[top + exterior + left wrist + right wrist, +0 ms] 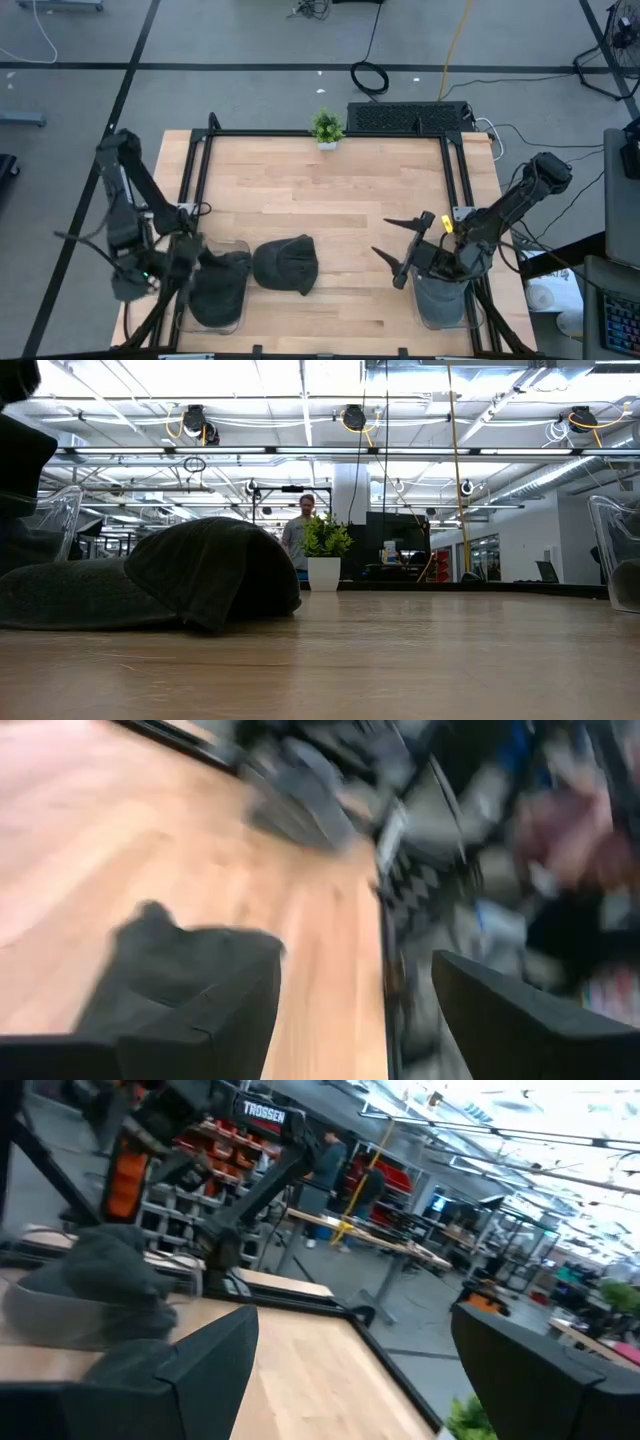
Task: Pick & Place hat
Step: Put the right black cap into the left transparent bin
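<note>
I'm looking straight down on the wooden table [330,200], and the dark hat [285,264] lies flat on the boards toward the near edge, a little left of centre, with nothing holding it. In the low view that hat [205,572] fills the left part of the picture as a rounded dark mound resting on the tabletop. Just to its left in the overhead, more dark fabric [222,285] sits in a clear bin [212,318] at the near left corner of the table, close beside the hat. My left gripper [170,262] hangs over that corner, just beside the bin and left of the hat; through the left wrist camera its fingers [225,1020] stand apart with bare wood between them, gripping nothing. That picture is smeared, so I can't make out much beyond the table surface. My right gripper [398,252] is out over the right half of the table, well apart from the hat, fingers spread wide and empty; the right wrist view shows its two dark fingers [210,1370] parted with only tabletop and the room beyond between. Below that arm, at the near right corner, sits a second clear bin [440,305] with something dark in it. At the far edge stands a small potted plant [326,128], and a person [299,535] stands in the room behind it.
</note>
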### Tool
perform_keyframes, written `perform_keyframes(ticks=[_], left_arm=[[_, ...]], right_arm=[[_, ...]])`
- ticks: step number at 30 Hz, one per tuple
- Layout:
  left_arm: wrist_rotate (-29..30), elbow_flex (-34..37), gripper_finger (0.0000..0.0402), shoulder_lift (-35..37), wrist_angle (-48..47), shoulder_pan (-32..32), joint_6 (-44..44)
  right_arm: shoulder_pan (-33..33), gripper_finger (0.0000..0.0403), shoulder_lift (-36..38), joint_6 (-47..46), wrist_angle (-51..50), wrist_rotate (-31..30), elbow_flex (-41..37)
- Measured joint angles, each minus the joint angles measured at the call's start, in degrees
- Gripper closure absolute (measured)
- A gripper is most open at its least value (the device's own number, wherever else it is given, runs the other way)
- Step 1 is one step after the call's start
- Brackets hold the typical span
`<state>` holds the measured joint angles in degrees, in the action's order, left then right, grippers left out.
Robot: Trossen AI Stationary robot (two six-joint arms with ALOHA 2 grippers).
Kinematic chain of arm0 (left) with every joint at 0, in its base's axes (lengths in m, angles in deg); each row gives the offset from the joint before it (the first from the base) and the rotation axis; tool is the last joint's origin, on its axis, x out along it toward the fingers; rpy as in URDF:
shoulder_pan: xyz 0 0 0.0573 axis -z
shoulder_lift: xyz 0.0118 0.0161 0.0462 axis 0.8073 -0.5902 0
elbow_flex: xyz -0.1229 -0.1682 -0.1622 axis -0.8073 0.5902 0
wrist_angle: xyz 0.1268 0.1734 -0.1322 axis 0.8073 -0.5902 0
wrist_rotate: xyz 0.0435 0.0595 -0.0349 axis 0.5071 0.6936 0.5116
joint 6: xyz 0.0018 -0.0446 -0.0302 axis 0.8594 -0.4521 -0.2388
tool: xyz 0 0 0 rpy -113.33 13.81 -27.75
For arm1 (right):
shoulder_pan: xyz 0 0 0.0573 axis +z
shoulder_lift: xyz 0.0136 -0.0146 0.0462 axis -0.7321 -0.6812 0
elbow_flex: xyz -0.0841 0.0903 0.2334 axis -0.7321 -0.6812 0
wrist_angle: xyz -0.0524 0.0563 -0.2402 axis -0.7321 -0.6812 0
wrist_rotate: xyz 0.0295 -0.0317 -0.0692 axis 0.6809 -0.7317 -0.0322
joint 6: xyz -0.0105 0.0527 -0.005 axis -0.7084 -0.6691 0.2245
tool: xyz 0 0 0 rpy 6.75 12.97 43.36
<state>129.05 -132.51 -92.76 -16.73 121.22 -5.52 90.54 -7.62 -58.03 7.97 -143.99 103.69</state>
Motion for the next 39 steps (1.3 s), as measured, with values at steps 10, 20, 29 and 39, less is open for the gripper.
perform_keyframes(ticks=[10, 20, 29, 39], left_arm=[[-28.8, -4.1, 0.0291, -17.9, 10.5, -5.9, 5.7], [-34.2, -14.0, 0.0398, -25.2, -13.0, -2.4, -29.2], [-52.5, -14.5, 0.0400, -29.2, -25.9, 0.6, -64.1], [-54.5, -14.5, 0.0400, -31.9, -38.3, 0.6, -65.5]], right_arm=[[0.1, 0.0083, 0.0, -1.3, 0.2, -0.4, 0.0], [0.0, 0.0083, 0.0, 0.0, -0.1, -0.4, 0.0], [-0.7, 0.0083, 0.0, 3.7, 0.1, -0.3, 0.0], [-1.0, 0.0083, 0.0, 5.1, 1.0, 2.2, 0.0]])
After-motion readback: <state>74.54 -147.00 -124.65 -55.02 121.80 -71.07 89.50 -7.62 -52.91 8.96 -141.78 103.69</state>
